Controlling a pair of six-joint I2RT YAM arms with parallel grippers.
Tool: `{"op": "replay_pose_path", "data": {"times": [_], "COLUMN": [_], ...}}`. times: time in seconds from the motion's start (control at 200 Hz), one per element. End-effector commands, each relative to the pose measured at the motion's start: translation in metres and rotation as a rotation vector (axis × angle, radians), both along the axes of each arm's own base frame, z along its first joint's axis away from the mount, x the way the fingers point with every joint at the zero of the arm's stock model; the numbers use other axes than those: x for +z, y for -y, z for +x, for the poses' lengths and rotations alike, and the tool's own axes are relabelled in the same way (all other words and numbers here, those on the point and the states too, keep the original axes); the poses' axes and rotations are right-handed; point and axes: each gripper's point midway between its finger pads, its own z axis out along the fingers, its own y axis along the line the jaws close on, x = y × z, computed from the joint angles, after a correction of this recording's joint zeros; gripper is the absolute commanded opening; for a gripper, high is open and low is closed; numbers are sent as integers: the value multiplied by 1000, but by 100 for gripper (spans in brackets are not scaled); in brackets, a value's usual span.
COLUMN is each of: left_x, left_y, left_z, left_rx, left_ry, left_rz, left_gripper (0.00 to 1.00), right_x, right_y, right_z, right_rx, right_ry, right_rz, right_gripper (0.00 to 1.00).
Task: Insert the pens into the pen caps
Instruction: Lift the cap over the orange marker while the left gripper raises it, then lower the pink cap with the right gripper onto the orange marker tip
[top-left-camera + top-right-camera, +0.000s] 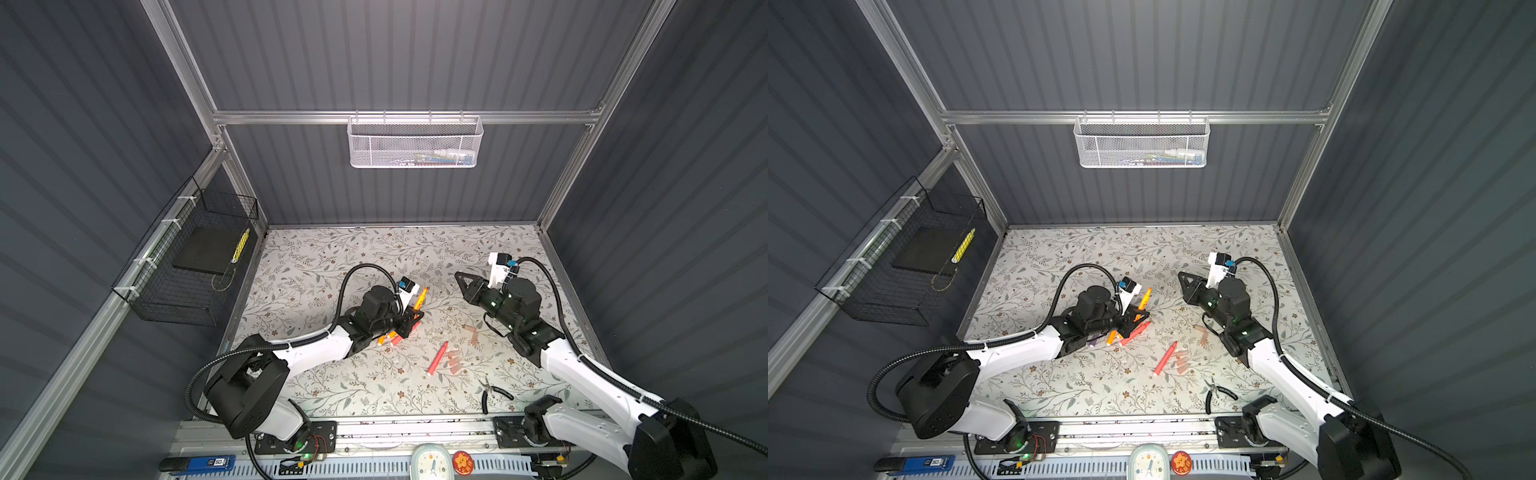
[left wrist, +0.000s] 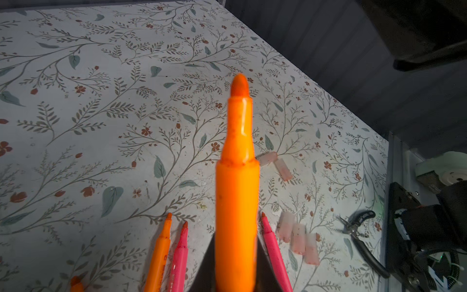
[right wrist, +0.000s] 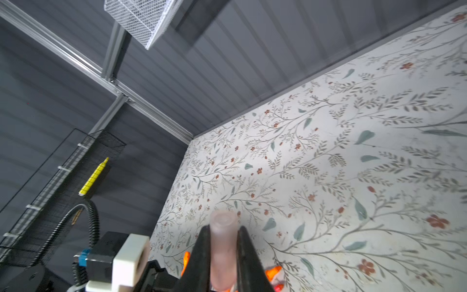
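Note:
My left gripper (image 2: 236,255) is shut on an orange pen (image 2: 237,177) whose bare tip points away from the jaws; in both top views this pen (image 1: 420,298) (image 1: 1144,299) sticks up from the gripper (image 1: 415,318) (image 1: 1139,318). My right gripper (image 3: 223,231) is shut on a pale-pink pen cap (image 3: 223,242), rounded end outward, and hovers right of centre (image 1: 459,277). Two orange pens (image 2: 161,250) and two pink-red pens (image 2: 180,255) (image 2: 274,252) lie on the mat, one apart (image 1: 437,358). Loose caps lie as three (image 2: 298,237) (image 1: 454,359) and a pair (image 2: 276,164).
Black-handled pliers (image 1: 492,392) (image 2: 361,235) lie near the front right. A white mesh basket (image 1: 413,143) hangs on the back wall. A black wire basket (image 1: 187,270) with a yellow marker (image 3: 94,177) hangs on the left wall. A clock (image 1: 430,463) sits at the front rail.

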Motion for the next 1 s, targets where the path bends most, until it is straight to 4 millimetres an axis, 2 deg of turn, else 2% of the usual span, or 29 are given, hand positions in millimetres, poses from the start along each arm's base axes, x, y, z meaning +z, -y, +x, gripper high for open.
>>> {"op": "replay_pose_path", "data": {"times": [0.0, 0.12, 0.275, 0.64, 0.99], "left_x": [5, 1, 0, 0, 0], "left_y": [16, 29, 37, 28, 23], "left_z": [-10, -22, -27, -20, -17], "left_rx": [-89, -158, -198, -136, -110], "left_ry": [-20, -64, -94, -58, -40], "left_rz": [-20, -40, -65, -46, -39], "left_gripper": [0, 0, 0, 0, 0], "right_x": [-5, -4, -6, -28, -33], "right_y": [-17, -26, -22, -50, -47], "right_z": [0, 1, 2, -9, -10], "right_rx": [82, 123, 89, 119, 98], "right_ry": [16, 19, 17, -7, -8], "right_rz": [65, 75, 61, 20, 4], "right_gripper": [0, 0, 0, 0, 0]}}
